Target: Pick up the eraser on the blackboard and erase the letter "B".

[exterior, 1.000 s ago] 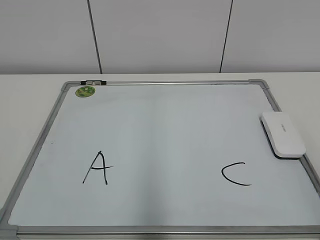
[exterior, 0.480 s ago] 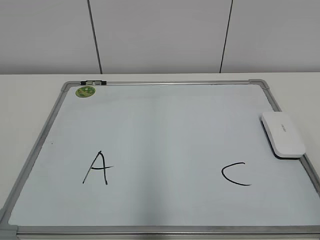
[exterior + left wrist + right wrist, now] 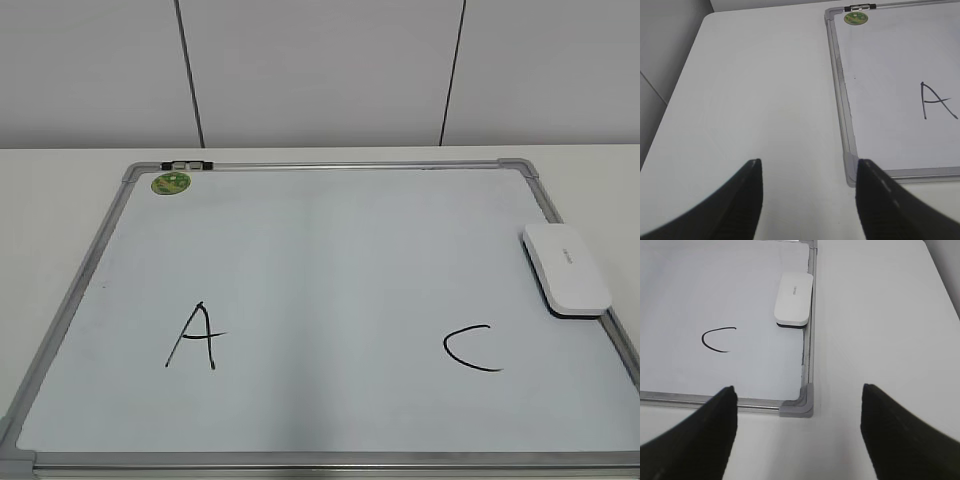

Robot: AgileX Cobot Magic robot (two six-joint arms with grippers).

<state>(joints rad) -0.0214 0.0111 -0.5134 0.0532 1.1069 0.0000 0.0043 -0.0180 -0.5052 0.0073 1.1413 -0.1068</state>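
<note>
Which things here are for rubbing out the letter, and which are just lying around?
For the job:
- smooth white plastic eraser block, lying at the board's right edge
- large white dry-erase board with silver frame; no B shows on it

Just there:
- small round green magnet
- black letter A
- black letter C

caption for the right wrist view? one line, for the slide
Open right gripper hovers off the blackboard corner; eraser lies by the right frame, beside the letter C.

The blackboard [image 3: 320, 250] bears handwritten "A" [image 3: 192, 337] and "C" [image 3: 470, 348].
</note>
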